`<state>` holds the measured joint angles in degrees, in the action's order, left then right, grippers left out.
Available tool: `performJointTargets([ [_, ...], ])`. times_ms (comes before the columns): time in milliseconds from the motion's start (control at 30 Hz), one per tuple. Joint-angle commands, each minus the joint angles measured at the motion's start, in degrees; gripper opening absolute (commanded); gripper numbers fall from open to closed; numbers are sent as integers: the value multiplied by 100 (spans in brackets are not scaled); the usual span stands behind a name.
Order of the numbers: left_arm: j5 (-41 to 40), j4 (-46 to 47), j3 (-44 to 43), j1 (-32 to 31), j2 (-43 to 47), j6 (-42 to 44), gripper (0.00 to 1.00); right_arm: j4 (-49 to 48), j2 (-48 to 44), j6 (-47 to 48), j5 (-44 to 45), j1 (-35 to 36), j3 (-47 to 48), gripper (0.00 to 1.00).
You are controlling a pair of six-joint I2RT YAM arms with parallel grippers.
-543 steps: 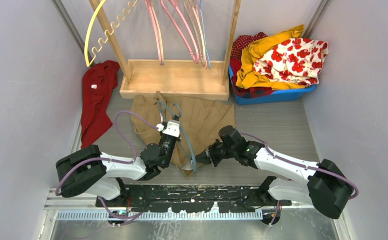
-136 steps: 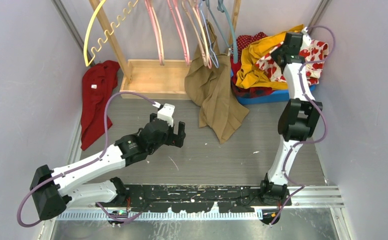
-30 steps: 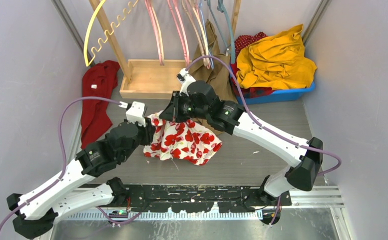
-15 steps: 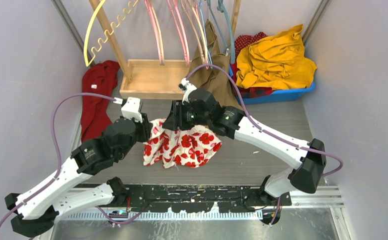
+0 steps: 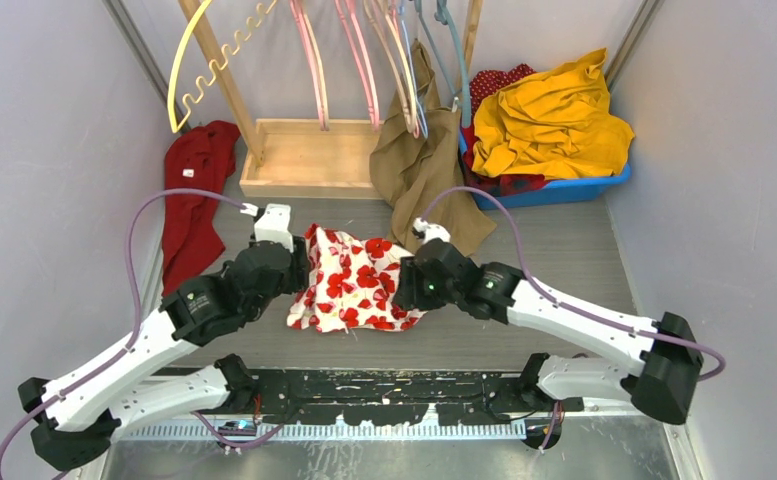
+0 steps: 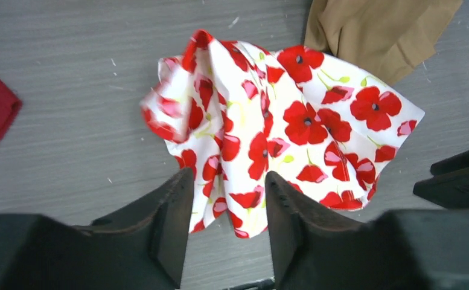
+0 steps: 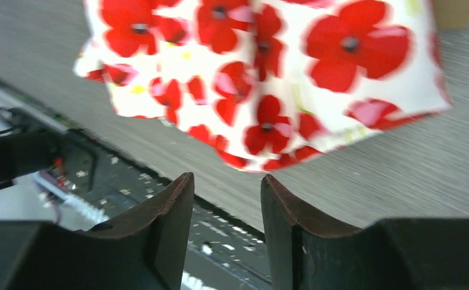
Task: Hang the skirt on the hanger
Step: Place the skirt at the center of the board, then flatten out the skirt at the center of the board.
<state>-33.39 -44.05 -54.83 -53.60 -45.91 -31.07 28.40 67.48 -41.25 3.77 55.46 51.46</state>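
- Staging, I judge: poppy-print skirt (image 5: pixel 356 282) lies rumpled on the table (image 5: pixel 564 270), between both arms.
- Left gripper (image 6: pixel 226 223) and right gripper (image 7: pixel 227 223) both spread, holding nothing.
- Next: pinch an edge, fetch a pink hanger (image 5: pixel 309 60).

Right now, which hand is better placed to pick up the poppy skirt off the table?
Right. The right hand, open, is lower, close above the skirt; the left hand, open too, sits higher up.
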Motion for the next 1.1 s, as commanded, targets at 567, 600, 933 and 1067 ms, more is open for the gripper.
performJointTargets([
  [567,140,-610,537,-1381,-472,-1427,59,2,-581,689,2490,210,-951,48],
  [600,121,-644,531,-1381,-467,-1428,59,125,-529,856,2610,268,-869,49],
  [933,133,-446,497,-1381,-631,-1316,59,328,388,2633,3598,1404,-389,56],
  [1067,132,-452,496,-1381,-589,-1291,59,376,713,2930,3427,1429,-250,56],
])
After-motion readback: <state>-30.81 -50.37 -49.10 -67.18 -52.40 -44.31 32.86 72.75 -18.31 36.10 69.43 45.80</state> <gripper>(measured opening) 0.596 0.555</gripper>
